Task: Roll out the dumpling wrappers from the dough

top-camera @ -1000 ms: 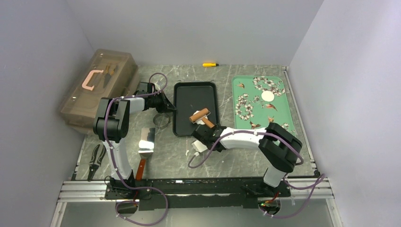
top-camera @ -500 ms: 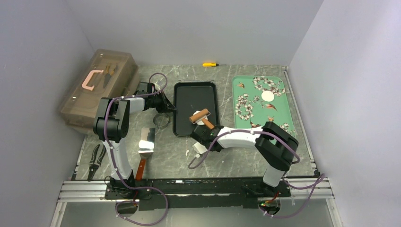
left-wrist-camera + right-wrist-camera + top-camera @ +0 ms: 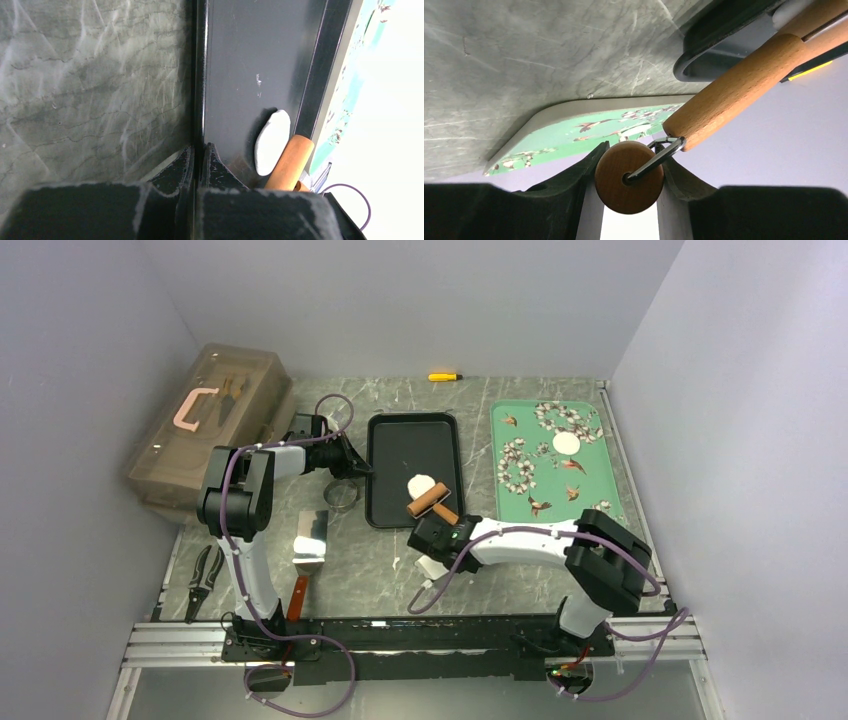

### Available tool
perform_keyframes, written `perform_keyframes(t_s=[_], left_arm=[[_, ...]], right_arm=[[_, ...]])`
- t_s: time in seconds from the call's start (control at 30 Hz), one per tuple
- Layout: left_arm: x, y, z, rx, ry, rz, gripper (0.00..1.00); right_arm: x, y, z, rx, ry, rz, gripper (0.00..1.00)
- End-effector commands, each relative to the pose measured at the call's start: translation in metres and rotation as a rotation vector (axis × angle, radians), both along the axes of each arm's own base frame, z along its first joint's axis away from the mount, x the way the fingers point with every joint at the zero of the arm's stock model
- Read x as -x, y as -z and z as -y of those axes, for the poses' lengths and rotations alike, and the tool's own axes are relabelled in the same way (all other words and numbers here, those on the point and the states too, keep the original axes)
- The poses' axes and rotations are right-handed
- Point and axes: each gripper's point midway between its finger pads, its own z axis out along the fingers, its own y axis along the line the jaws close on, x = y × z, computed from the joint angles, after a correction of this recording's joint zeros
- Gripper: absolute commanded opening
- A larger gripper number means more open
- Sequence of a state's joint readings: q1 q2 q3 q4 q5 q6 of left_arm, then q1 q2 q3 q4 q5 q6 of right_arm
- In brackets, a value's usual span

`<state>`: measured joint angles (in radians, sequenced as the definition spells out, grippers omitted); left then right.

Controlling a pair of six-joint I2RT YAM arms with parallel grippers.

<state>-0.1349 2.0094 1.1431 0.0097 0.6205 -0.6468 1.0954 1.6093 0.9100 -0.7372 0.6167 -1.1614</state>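
Vs a sec ago, the roller (image 3: pixel 430 501) has come back toward the arm bases. The dough (image 3: pixel 421 485), then mostly under it, now shows as a white lump just beyond the barrel. Left to right: the left gripper (image 3: pixel 197 152) is pressed together on the left rim of the black tray (image 3: pixel 400 445), pinning it to the table (image 3: pixel 370 570); no change there. The dough sits in the near-right part of that tray. In the left wrist view it's a flattened oval w/ its long axis approx. along the tray's length, near end touching or just under the barrel. The barrel lies crosswise to the tray, handle pointing back to the right gripper (image 3: pixel 630 165). That gripper is closed on the handle's round wooden end, knob wedged btwn the fingers. So the dough is straight ahead of the right gripper, away from the bases, and the left gripper is about as near. Next stroke prob. needs a forward push over the lump, barrel kept square to it. Further right is the green tray (image 3: pixel 585 480) w/ one flat round wrapper (image 3: pixel 566 444), well apart from the roller.
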Motion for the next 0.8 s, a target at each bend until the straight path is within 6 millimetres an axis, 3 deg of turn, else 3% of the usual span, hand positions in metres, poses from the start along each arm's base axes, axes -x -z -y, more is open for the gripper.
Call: perform_keyframes(t_s=[0.0, 0.17, 0.27, 0.57, 0.67, 0.77], left_arm=[[0.015, 0.045, -0.021, -0.105, -0.066, -0.135, 0.00], [0.015, 0.044, -0.021, -0.103, -0.061, -0.131, 0.00], [0.014, 0.043, -0.022, -0.104, -0.065, -0.130, 0.00], [0.014, 0.046, -0.022, -0.101, -0.067, -0.135, 0.00], [0.014, 0.045, -0.022, -0.101, -0.068, -0.133, 0.00], [0.013, 0.045, -0.023, -0.101, -0.066, -0.130, 0.00]], right_arm=[[0.000, 0.008, -0.006, 0.010, -0.033, -0.049, 0.00], [-0.037, 0.024, -0.032, -0.025, -0.045, -0.042, 0.00], [-0.044, 0.025, -0.040, -0.030, -0.058, -0.036, 0.00], [0.009, 0.007, 0.002, 0.056, -0.023, -0.057, 0.00], [0.011, 0.004, 0.005, 0.060, -0.021, -0.054, 0.00], [-0.002, 0.007, -0.013, 0.015, -0.055, -0.037, 0.00]])
